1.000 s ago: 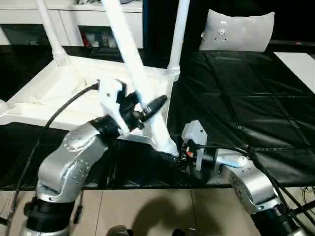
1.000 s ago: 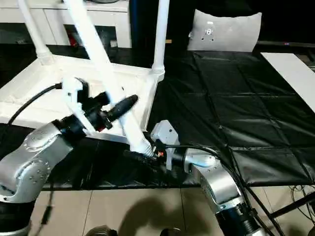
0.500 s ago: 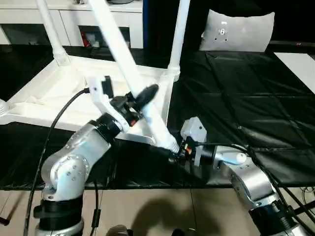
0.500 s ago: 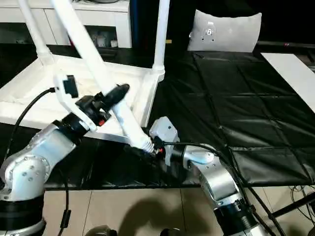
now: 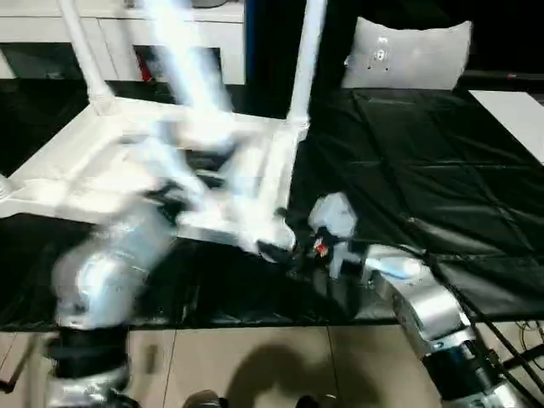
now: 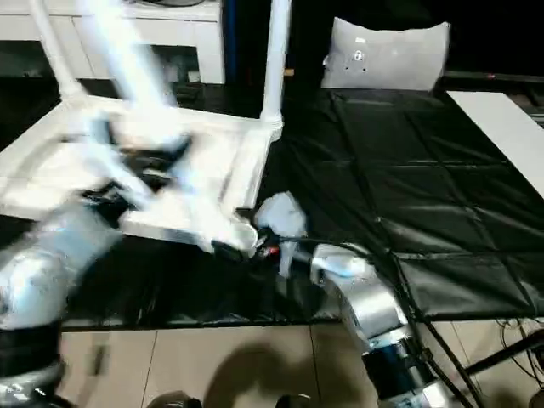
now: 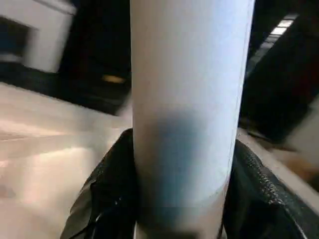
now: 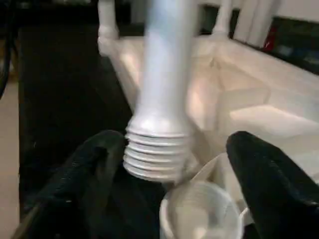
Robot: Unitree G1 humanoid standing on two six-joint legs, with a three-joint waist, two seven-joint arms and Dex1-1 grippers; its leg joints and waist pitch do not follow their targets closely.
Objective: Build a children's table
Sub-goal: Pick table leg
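The children's table lies upside down on the left, its white ribbed top [image 5: 51,183] facing up with two legs [image 5: 304,59] [image 5: 81,51] standing in its far corner sockets. A third leg [image 5: 183,51] leans over it, streaked with motion. My left gripper [image 7: 184,199] is shut on this tube, one black finger [image 7: 107,194] on each side. The leg's threaded end [image 8: 157,157] hangs just above a round corner socket [image 8: 194,214] at the top's near right corner. My right gripper [image 5: 276,248] stands open around that end, its fingers [image 8: 249,169] wide of the threads.
A black quilted mat [image 5: 399,153] covers the worktop under and to the right of the table. A white cabinet [image 5: 127,34] stands at the back left, a white cushion [image 5: 408,51] at the back, a white board [image 5: 514,110] at the right edge. Tiled floor lies nearest me.
My left arm has swung left with the leg, blurring. The leg's threaded end has shifted up and left toward the near corner socket. My right gripper has opened wider.
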